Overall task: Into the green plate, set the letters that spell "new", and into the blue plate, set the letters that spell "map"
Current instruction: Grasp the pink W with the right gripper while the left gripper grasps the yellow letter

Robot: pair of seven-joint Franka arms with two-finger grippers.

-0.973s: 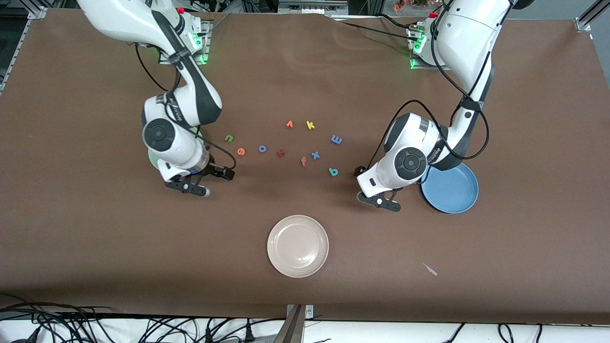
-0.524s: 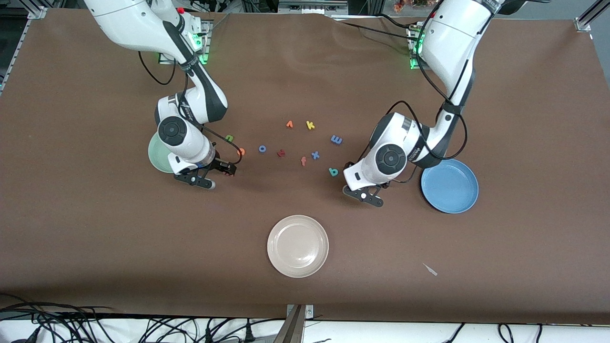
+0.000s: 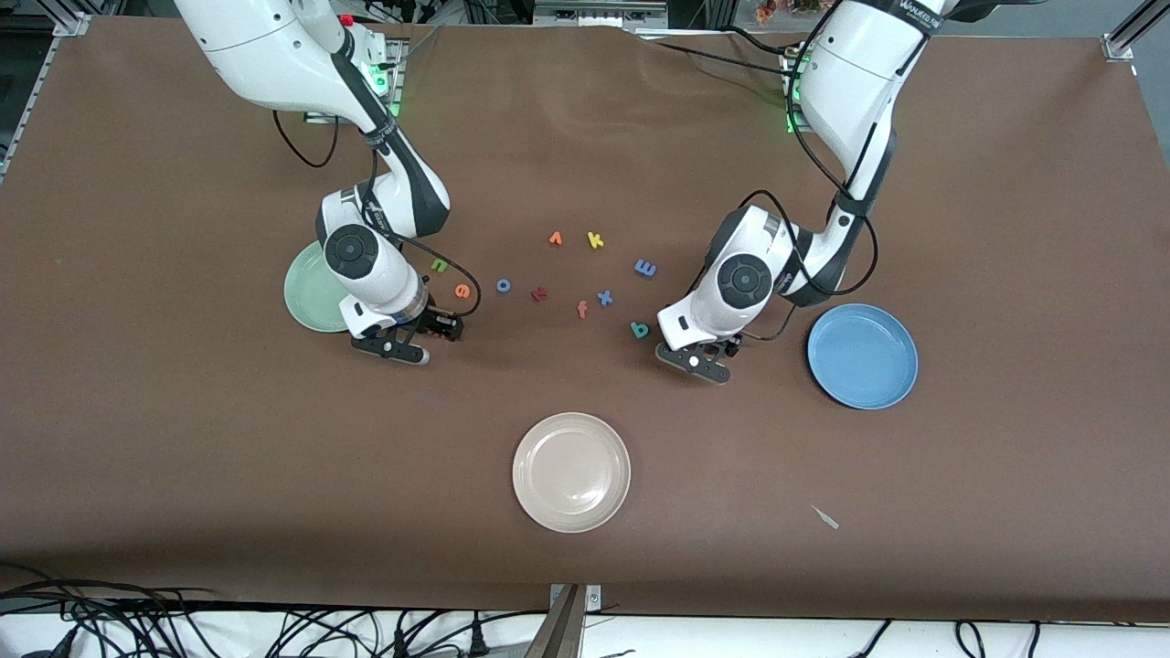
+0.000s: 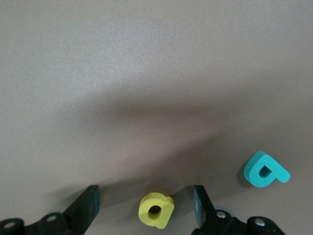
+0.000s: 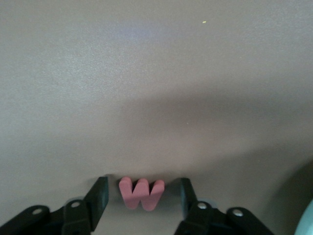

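Salmon w [image 5: 141, 193] flat on table, between spread fingers of right gripper [image 5: 142, 196], beside green plate [image 3: 311, 294]. Yellow a [image 4: 156, 210] between parted fingers of left gripper [image 4: 145, 205], untouched; teal p [image 4: 264, 170] adjacent.

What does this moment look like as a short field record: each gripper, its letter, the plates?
left gripper: low over the table, fingers open either side of the small yellow foam letter a, not gripping it
teal foam letter p: on the table beside the a
right gripper: low over the table, fingers open around the salmon-red foam letter w, gaps on both sides
round pale green plate: partly hidden by the right arm; visible part holds no letter
round blue plate: holds no letters
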